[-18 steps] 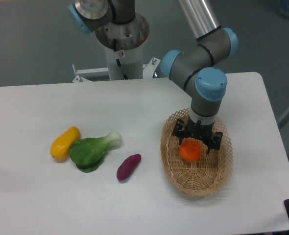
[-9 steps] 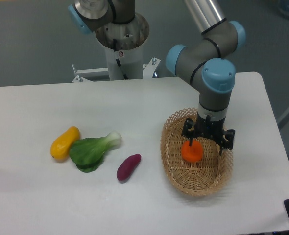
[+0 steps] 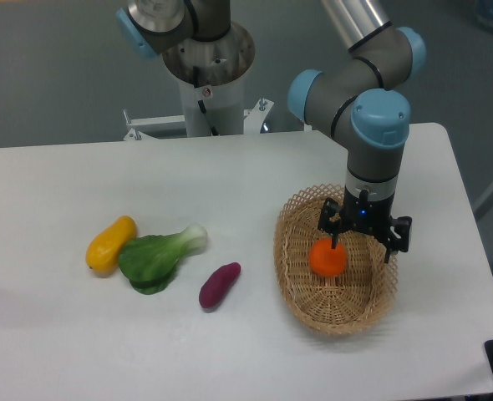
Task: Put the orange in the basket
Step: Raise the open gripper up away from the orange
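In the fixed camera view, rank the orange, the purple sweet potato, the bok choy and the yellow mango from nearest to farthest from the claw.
1. The orange, in the basket, at the claw.
2. The purple sweet potato, on the table left of the basket.
3. The bok choy, farther left.
4. The yellow mango, farthest left.

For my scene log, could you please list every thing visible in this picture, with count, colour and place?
orange: one, bright orange, inside the basket, left of its middle
basket: one, light tan wicker, on the right part of the table
purple vegetable: one, dark purple, on the table left of the basket
bok choy: one, green with a white stem, left of the purple vegetable
yellow fruit: one, yellow-orange, elongated, touching the bok choy on its left
table: one, white
robot base: one, grey column behind the table
gripper: one, black, over the basket, jaws open, one finger close beside the orange
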Robot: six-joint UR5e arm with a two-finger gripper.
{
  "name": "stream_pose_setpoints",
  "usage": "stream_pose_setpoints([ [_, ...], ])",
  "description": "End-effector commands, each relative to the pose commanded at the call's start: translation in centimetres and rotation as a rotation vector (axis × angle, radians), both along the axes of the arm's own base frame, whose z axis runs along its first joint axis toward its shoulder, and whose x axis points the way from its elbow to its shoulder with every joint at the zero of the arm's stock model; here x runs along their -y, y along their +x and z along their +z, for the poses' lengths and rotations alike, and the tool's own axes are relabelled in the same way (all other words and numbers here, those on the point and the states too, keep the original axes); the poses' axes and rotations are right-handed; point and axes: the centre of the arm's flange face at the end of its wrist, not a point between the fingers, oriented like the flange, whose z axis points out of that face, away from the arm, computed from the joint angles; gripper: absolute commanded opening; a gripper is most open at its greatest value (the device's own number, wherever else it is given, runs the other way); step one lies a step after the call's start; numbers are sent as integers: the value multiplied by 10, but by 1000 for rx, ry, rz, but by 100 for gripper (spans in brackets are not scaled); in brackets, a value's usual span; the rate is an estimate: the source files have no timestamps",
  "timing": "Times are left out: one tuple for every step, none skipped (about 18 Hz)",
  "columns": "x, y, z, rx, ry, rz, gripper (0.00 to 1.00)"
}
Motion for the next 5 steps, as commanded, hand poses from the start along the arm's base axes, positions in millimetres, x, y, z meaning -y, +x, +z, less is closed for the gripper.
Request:
stream_pose_setpoints([
  [0,-1,1,-3,1,0,100],
  [-1,0,1,-3,1,-2,100],
  [-1,-1,1,-2,3,0,100],
  [0,0,1,1,1,0,100],
  [-1,0,1,0,0,0,100],
])
